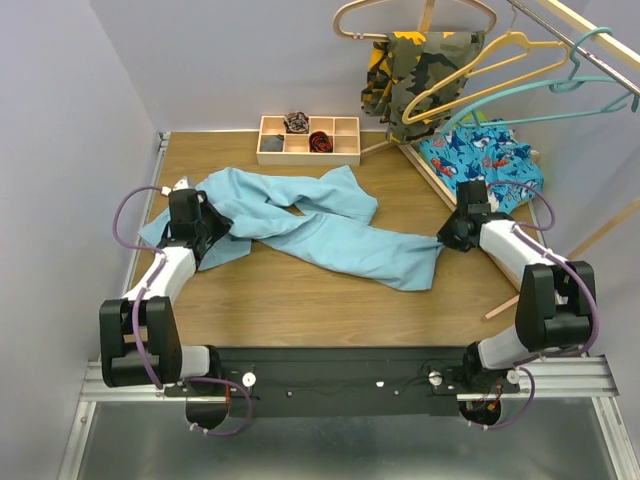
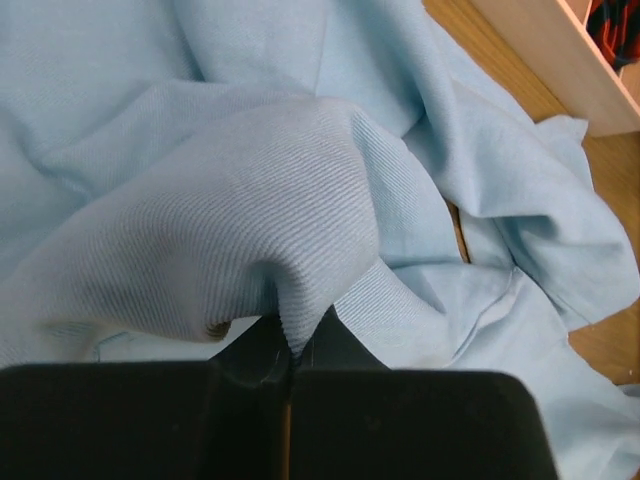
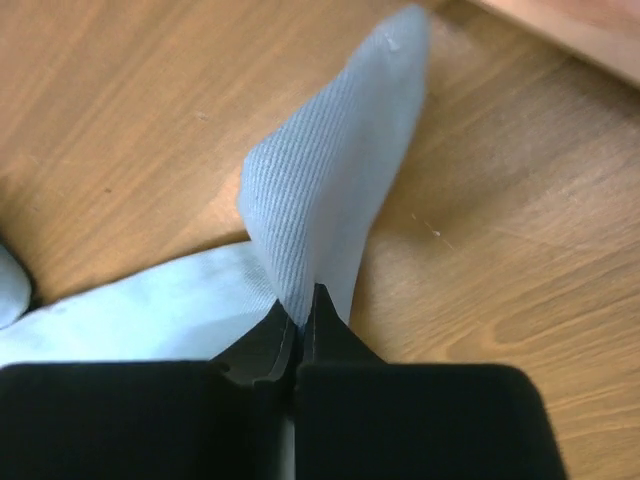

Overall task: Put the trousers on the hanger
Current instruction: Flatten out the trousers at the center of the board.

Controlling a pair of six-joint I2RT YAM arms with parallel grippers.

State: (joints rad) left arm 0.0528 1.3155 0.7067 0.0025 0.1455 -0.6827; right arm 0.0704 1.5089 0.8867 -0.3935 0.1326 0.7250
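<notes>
The left fingers (image 2: 285, 362) and right fingers (image 3: 296, 338) were each pinched shut on a fold of the trousers (image 1: 330, 235), which lay spread on the bench (image 1: 300, 300) between them. Beyond them, a tray (image 1: 300, 158) held rolled items (image 1: 320, 142), and the hanger (image 1: 590, 82) hung past the right fingers.

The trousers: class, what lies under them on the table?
Under the trousers only the wooden table shows, at their edges. The left gripper and right gripper pinch cloth at either end. Anything beneath the spread cloth is covered.

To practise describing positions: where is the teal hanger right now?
Top view: the teal hanger hangs from the rail at the far right, just right of the yellow hanger, above the shark-print cloth.
</notes>
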